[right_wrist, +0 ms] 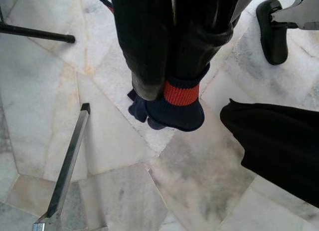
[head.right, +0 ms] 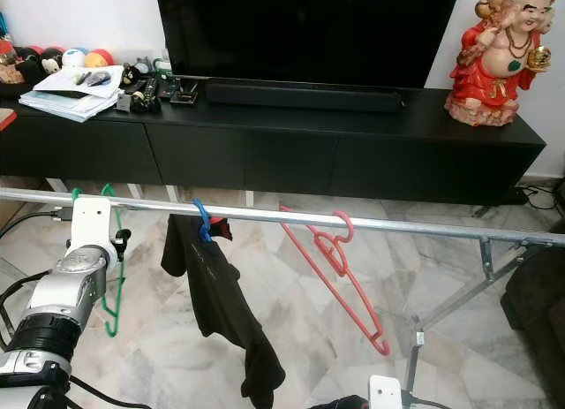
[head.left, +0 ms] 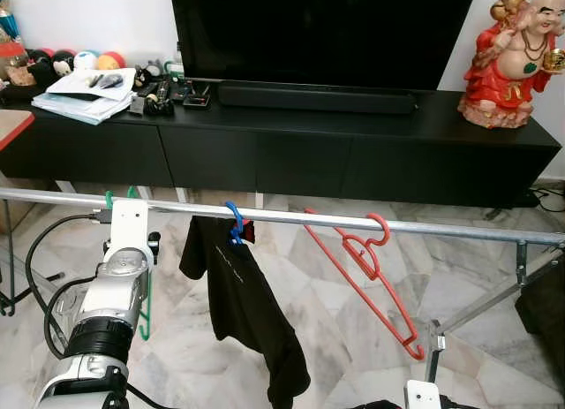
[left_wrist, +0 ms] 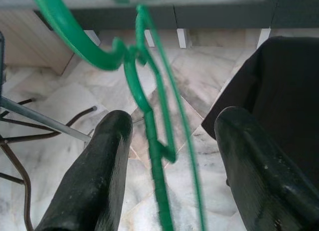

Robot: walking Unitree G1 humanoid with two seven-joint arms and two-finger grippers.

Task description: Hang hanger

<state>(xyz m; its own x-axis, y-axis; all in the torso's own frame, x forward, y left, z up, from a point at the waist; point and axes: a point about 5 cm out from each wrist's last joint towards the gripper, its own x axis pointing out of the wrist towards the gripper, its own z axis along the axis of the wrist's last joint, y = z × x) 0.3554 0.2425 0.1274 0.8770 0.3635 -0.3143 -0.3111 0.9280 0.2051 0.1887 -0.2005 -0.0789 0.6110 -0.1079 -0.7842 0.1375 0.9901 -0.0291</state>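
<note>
Nearest the head camera, the left arm (head.left: 101,316) reaches up and forward toward the metal rail (head.left: 291,217). Its left gripper (left_wrist: 164,161) has its fingers (left_wrist: 94,181) spread wide, one on each side of the green hanger (left_wrist: 149,141), with no contact visible on either finger in the left wrist view. This spacing suggests the hanger carries its own weight on the rail and the gripper only brackets it, either just before a grasp or just after a release.

The green hanger (head.left: 144,312) sits directly ahead of the left gripper, its hook over the rail just above the wrist. Its long axis hangs downward from the hook, toward the marble floor (head.left: 353,338), and its flat face lies roughly in line with the gripper's reach.

The right gripper (right_wrist: 169,56) is low, pointing down at the floor, pinching a dark piece of cloth with a red band (right_wrist: 179,99) between closed fingers.

To the right of the left gripper along the rail, a black T-shirt (head.left: 238,303) hangs from a blue hanger (head.left: 234,223). Further right, a red hanger (head.left: 366,268) hangs empty and tilted.

Beyond the rail stands a black TV cabinet (head.left: 265,153) carrying a television (head.left: 322,29) and a red figurine (head.left: 512,60).
</note>
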